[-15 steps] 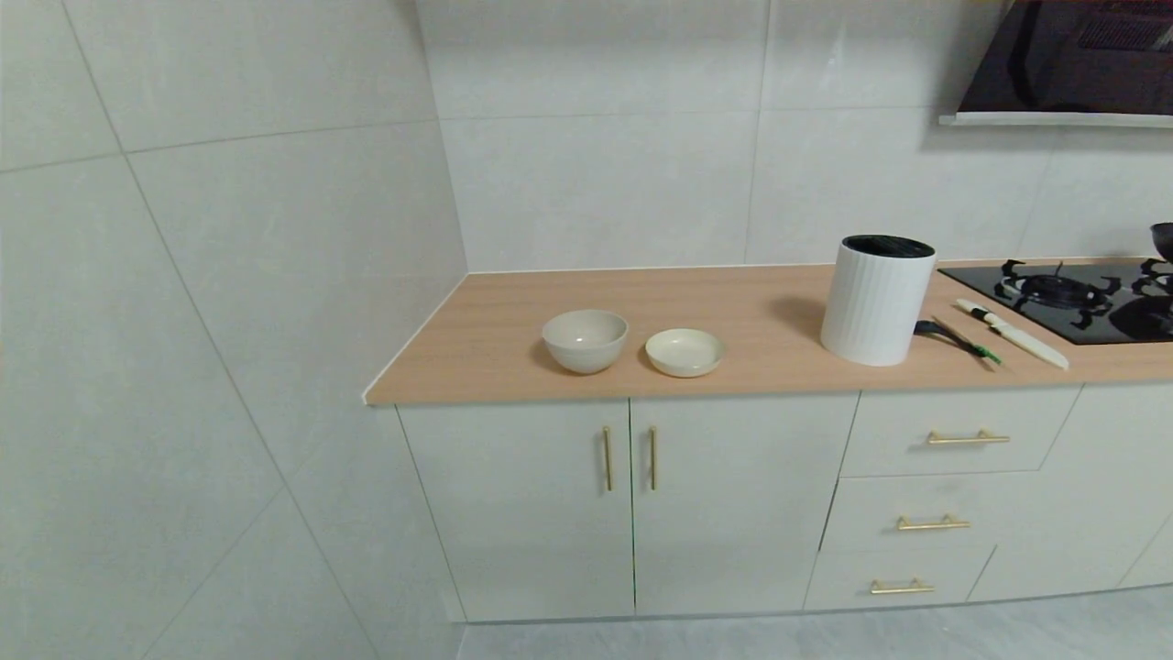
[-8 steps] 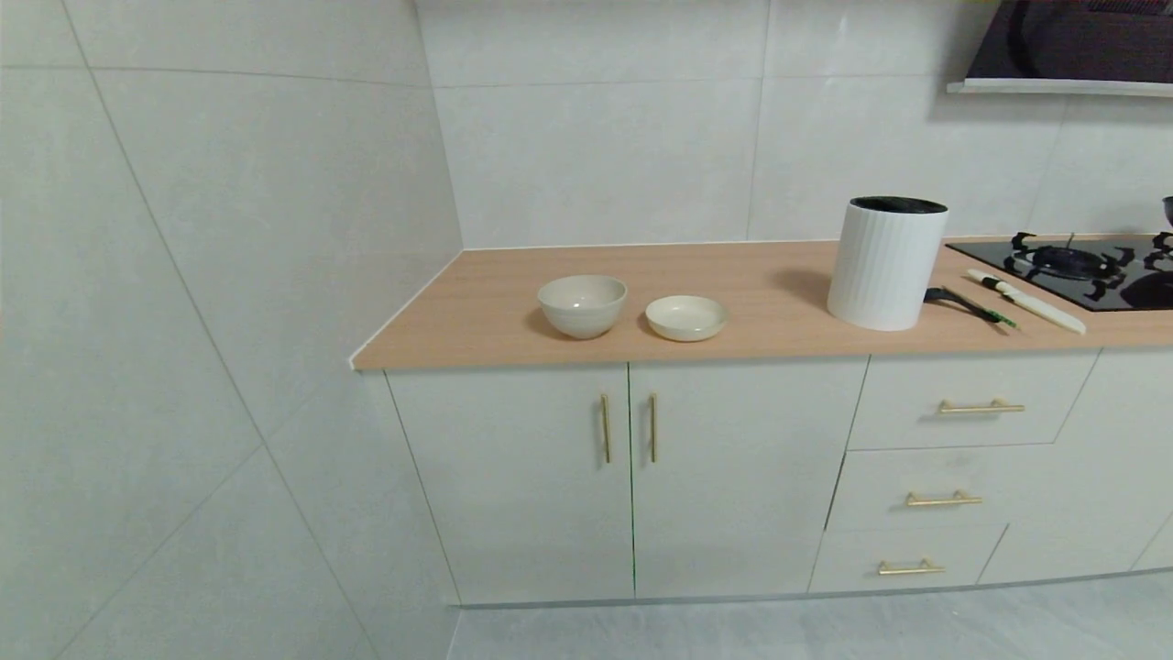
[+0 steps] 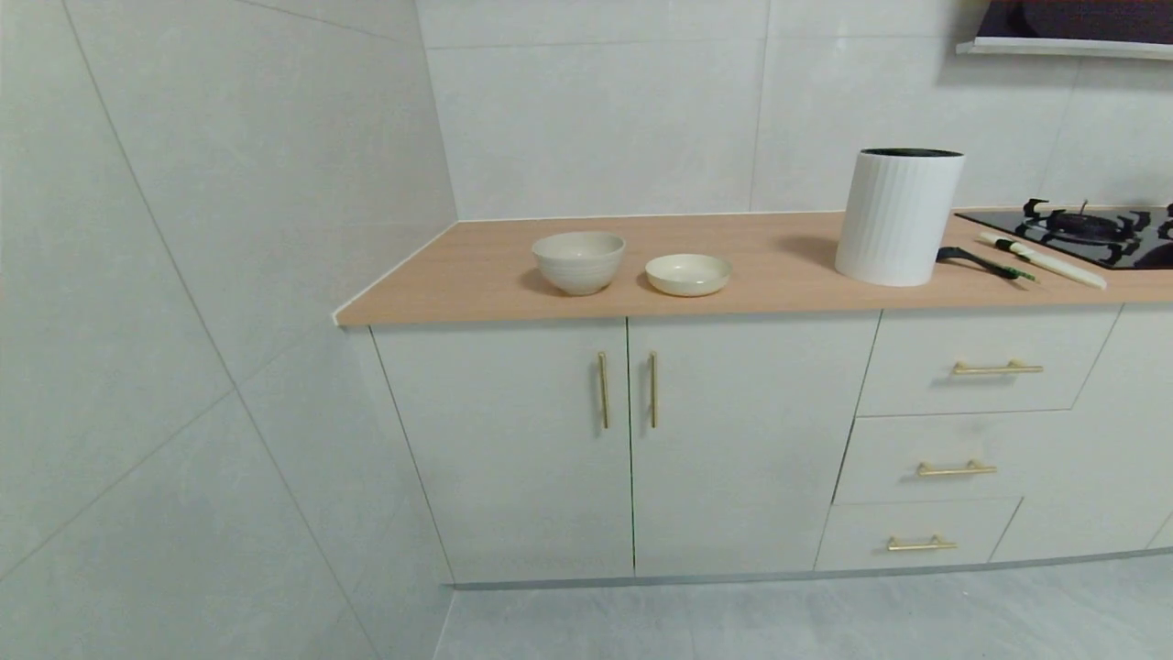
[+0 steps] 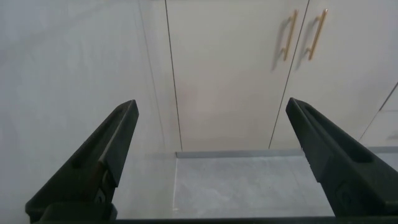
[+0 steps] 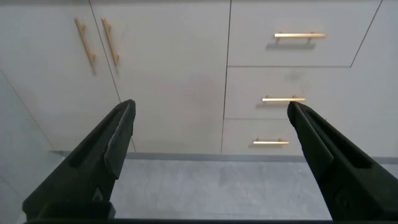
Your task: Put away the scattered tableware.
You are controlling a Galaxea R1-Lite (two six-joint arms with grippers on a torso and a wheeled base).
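Looking at the counter [image 3: 788, 275], I see 2 pieces near its left end: a deep bowl [image 3: 579, 261] and, just right of it but not touching, a shallow dish [image 3: 687, 274]. Further right stands a white ribbed canister [image 3: 898, 217], with a black utensil [image 3: 985, 263] and a knife [image 3: 1045, 260] lying beside it near the stove [image 3: 1081, 234]. My left claw [image 4: 211, 162] is spread wide and empty, facing the cabinet doors [image 4: 230, 74]. My right claw [image 5: 211, 162] is equally wide and empty, facing the drawers [image 5: 298, 56].
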